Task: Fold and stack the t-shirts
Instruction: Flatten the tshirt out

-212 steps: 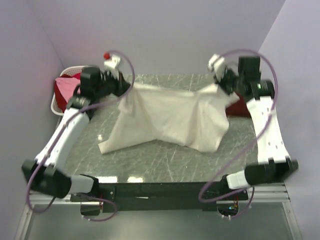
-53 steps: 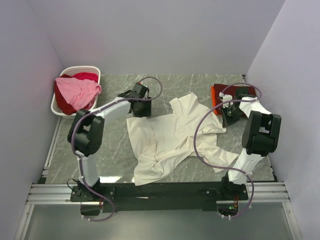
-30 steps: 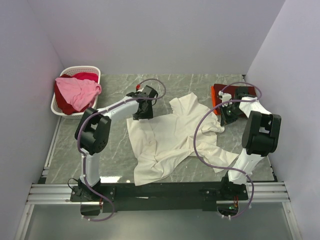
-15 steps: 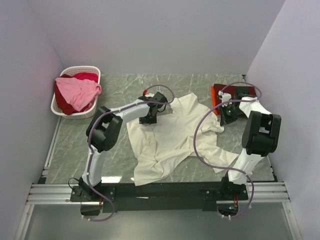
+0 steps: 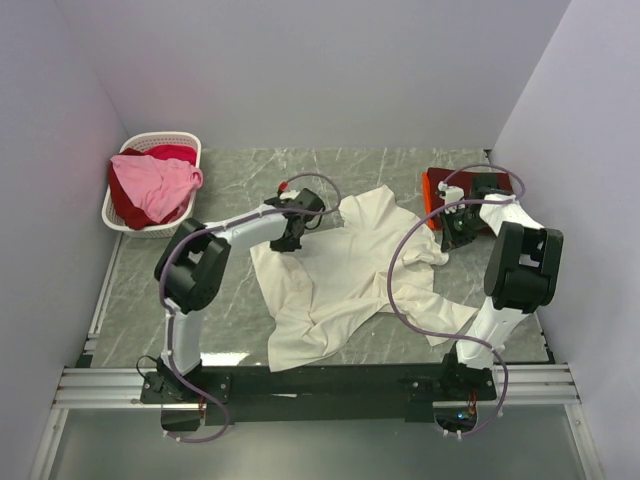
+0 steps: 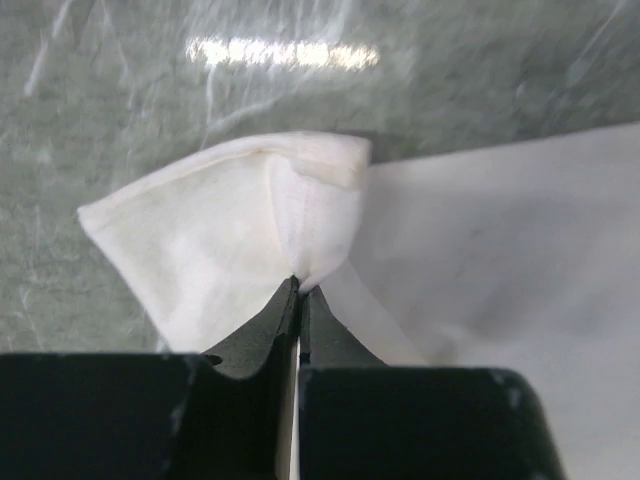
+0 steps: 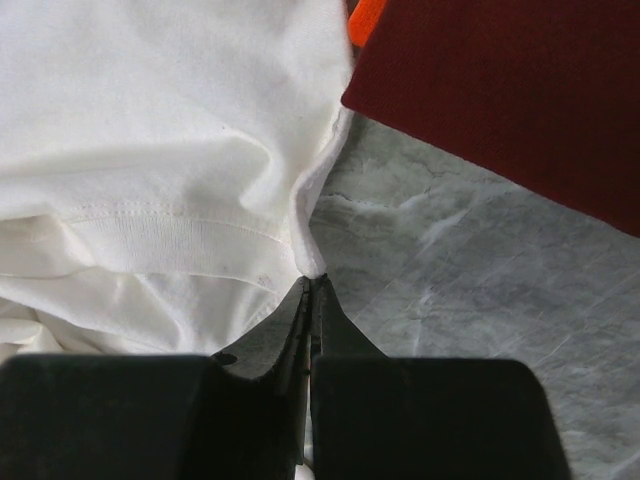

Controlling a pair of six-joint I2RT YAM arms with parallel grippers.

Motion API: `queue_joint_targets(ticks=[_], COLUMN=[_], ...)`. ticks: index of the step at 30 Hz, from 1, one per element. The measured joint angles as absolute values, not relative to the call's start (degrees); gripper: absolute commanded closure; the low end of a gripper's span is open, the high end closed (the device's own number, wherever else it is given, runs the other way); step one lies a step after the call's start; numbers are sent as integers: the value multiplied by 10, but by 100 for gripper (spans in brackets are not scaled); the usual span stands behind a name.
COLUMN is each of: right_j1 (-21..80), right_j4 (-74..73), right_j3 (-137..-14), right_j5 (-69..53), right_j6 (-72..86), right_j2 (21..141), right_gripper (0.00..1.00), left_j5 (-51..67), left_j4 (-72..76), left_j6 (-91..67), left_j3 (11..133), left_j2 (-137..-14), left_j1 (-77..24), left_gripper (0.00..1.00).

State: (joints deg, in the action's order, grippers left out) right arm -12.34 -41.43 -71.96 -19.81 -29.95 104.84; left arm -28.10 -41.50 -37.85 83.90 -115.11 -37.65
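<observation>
A large cream-white t-shirt [image 5: 340, 270] lies rumpled across the middle of the marble table [image 5: 225, 170]. My left gripper [image 5: 290, 238] is at its upper left corner. In the left wrist view that gripper [image 6: 300, 285] is shut, pinching a folded hem corner of the cream-white t-shirt [image 6: 240, 225]. My right gripper [image 5: 452, 238] is at the shirt's right edge, and in its wrist view it [image 7: 312, 280] is shut on the hem of the cream-white t-shirt [image 7: 180, 150]. A folded dark red t-shirt [image 7: 520, 90] lies just beyond it.
A white slatted basket [image 5: 160, 143] stands at the back left, holding a pink t-shirt [image 5: 150, 185] over red cloth [image 5: 172, 152]. The folded dark red t-shirt [image 5: 437, 190] sits at the back right on an orange-red layer. Lilac walls close in the table on three sides.
My left gripper came down already shut on the shirt's upper left corner, then drew slightly left. The right arm has also come down.
</observation>
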Motion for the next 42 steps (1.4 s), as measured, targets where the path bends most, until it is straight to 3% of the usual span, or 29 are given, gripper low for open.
queue_joint_targets(ticks=[10, 19, 20, 23, 26, 31, 35, 39, 41, 42], right_j1=[-136, -156, -158, -163, -164, -175, -188, -204, -215, -220], right_j4=[-415, -414, -414, -413, -411, -410, -408, -405, -407, -411], right_j3=[-720, -719, -719, -718, -714, -706, -696, -679, -664, -658], right_j5=[-204, -215, -217, -222, -222, -222, -219, -209, -201, -197], right_j6=[-307, -312, -313, -315, -317, -321, -328, -341, -352, -359], right_j2=[1048, 1043, 1043, 1043, 1043, 1036, 1019, 994, 981, 976], right_gripper=[100, 100, 100, 100, 100, 100, 100, 100, 92, 75], left_j5=[-114, 12, 24, 51, 51, 33, 69, 128, 150, 156], left_j4=[-309, -241, -238, -244, -256, -257, -242, -231, -230, -230], left_j6=[-303, -333, -339, -352, -366, -371, -348, -310, -295, -290], left_j3=[674, 497, 479, 442, 435, 436, 436, 437, 437, 437], left_j2=[-1037, -811, -794, -747, -684, -588, -574, -607, -622, -626], left_j1=[-247, -22, -3, 27, 33, 34, 36, 37, 37, 37], left_gripper=[100, 99, 59, 27, 13, 11, 21, 23, 23, 23])
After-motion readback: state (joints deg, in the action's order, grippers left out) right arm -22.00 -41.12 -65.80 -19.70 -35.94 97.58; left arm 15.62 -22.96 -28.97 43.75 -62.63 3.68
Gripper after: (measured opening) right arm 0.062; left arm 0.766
